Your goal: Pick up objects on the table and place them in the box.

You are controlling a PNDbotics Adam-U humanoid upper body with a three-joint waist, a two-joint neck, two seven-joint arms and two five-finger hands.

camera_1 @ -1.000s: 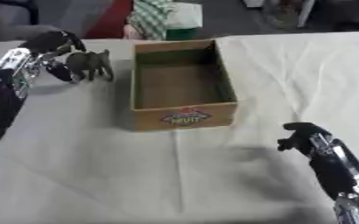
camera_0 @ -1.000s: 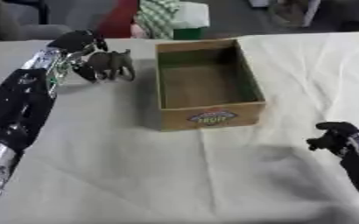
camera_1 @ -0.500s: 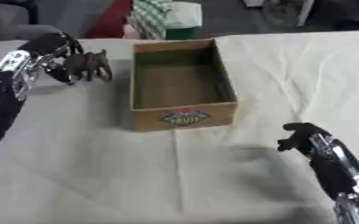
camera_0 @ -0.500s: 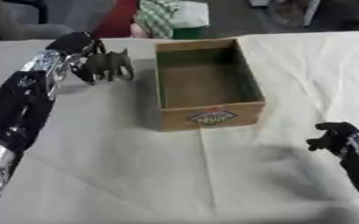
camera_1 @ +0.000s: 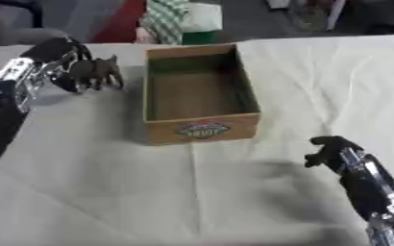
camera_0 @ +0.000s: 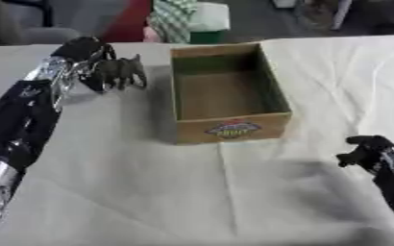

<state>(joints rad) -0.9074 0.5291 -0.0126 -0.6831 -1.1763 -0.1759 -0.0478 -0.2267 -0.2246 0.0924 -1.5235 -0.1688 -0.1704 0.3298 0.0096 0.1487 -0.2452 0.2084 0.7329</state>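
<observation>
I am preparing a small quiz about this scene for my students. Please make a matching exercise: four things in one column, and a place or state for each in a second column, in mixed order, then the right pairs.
Things:
1. toy animal
2. box
3. left hand
4. right hand

Places or states:
a. empty, open at the top, in the middle of the table
b. fingers curled, holding nothing, near the lower right corner
c. dark, four-legged, left of the box
d. closed around the toy animal at the far left

Pairs: 1-c, 2-a, 3-d, 4-b
</observation>
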